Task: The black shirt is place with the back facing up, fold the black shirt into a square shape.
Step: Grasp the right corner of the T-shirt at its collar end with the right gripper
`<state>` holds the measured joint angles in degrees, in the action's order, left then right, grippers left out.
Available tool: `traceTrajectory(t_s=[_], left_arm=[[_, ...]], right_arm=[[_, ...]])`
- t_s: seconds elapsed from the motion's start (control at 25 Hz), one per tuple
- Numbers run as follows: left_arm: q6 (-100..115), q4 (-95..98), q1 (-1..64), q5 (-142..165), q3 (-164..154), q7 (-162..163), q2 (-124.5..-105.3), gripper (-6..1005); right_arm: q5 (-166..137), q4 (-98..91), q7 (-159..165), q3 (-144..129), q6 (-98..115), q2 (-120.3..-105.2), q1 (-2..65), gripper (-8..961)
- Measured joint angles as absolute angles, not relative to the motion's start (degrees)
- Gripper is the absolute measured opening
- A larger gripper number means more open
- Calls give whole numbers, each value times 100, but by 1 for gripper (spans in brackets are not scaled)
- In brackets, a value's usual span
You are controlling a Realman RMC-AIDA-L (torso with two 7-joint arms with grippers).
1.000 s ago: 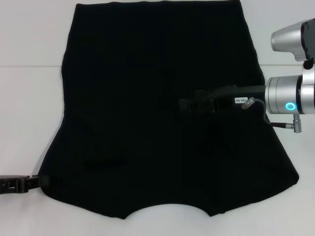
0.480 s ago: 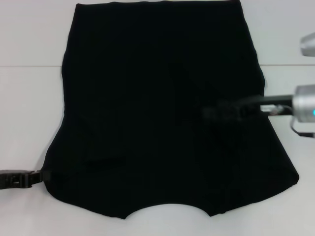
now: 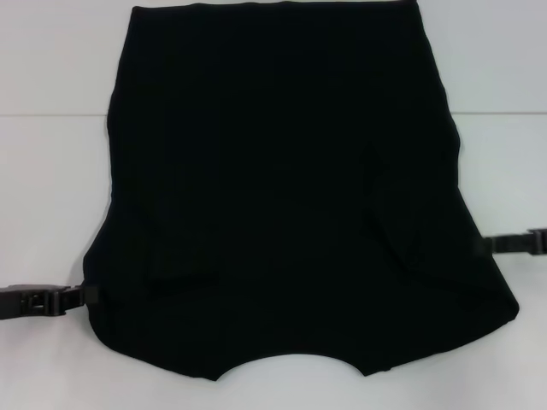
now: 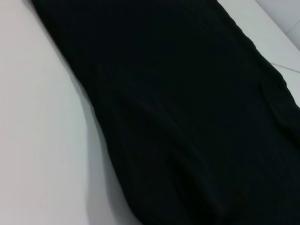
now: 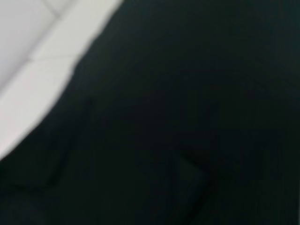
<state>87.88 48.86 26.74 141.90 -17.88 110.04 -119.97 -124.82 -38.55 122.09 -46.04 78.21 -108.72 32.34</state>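
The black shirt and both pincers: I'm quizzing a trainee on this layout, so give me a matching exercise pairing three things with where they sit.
Things:
1. black shirt
2. left pincer
3. right pincer

Places:
A. at the shirt's right edge, low on the table
B. spread flat across the middle of the white table, neckline cutout nearest the robot
C. at the shirt's left edge, near its lower corner

Pairs: 1-B, 2-C, 3-A

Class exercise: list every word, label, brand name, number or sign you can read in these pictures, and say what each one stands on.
None can be read.
The black shirt is plain, with no print or tag showing.
The left gripper and right gripper, each at a side edge of the shirt, show no readable marking.
The white table carries no writing.
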Motion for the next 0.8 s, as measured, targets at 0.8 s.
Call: traceTrajectory(t_s=[0.8], left_arm=[[8856, 4812, 2789, 14185, -1803, 11012, -11980, 26]], right_arm=[[-13628, -3927, 12691, -4574, 8236, -10850, 3231, 760]])
